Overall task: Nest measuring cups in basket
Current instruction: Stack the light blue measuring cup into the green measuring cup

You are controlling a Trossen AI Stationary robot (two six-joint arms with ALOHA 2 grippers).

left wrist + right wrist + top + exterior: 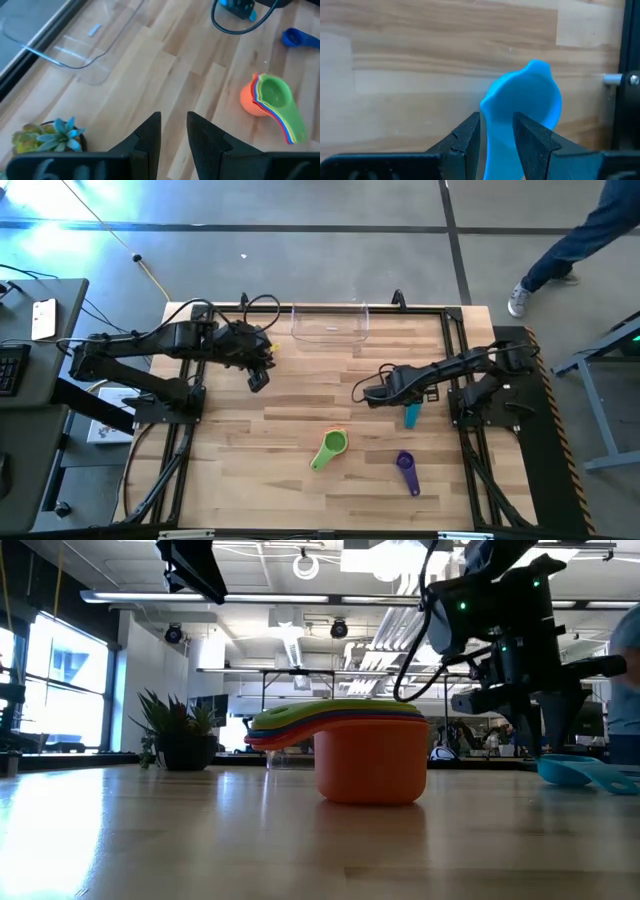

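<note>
Measuring cup, blue (525, 107), lay between the right hand's (496, 131) narrowly parted fingers beside the nested stack (330, 448); closing squarely on its handle was advisable.

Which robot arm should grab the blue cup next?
The right one, probably. The right gripper hangs directly above the blue cup, its jaws open on either side of the handle. The left gripper waits across the table near the basket, far from that cup.
</note>
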